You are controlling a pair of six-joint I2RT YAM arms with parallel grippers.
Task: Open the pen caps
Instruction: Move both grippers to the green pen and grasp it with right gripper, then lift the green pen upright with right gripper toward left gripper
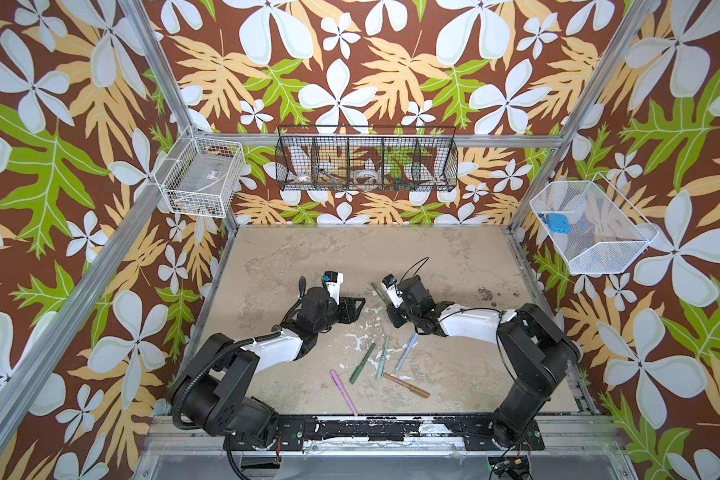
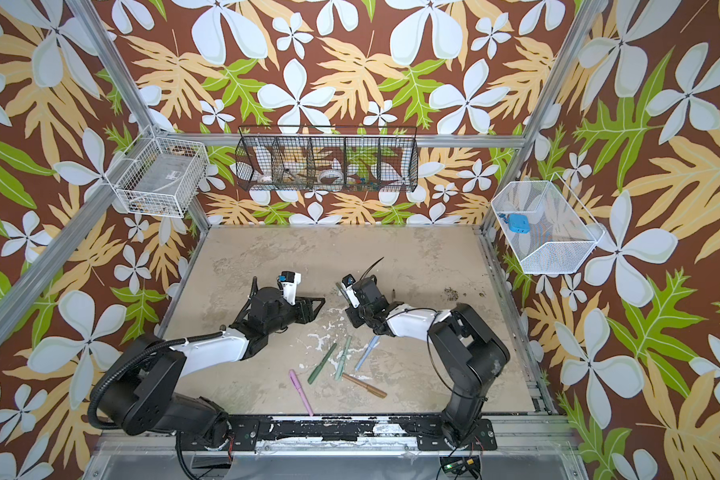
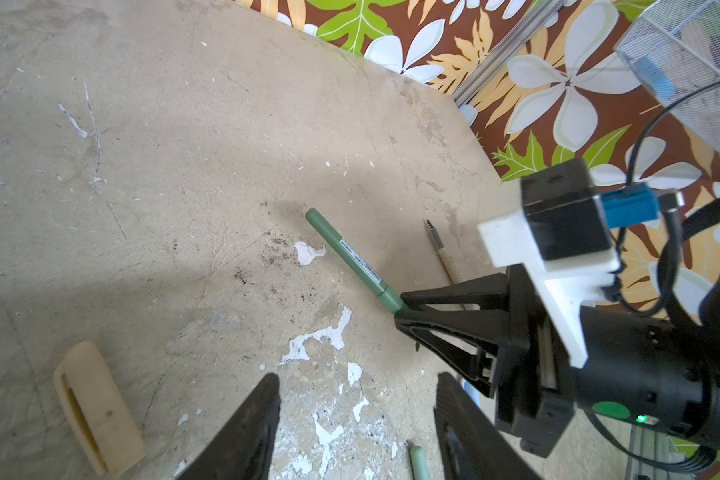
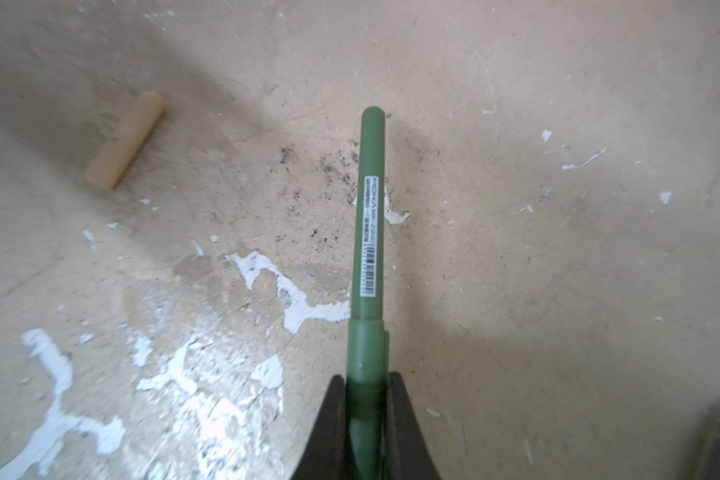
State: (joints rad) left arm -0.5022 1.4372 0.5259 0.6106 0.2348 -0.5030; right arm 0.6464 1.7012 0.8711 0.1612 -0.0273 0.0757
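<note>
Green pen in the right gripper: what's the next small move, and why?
Probably bring the open left gripper across and close it on the green pen along its bare barrel. The right gripper is shut on the cap, the cap is on, and the barrel sticks out free. A second grip seems needed before pulling the two apart.
</note>
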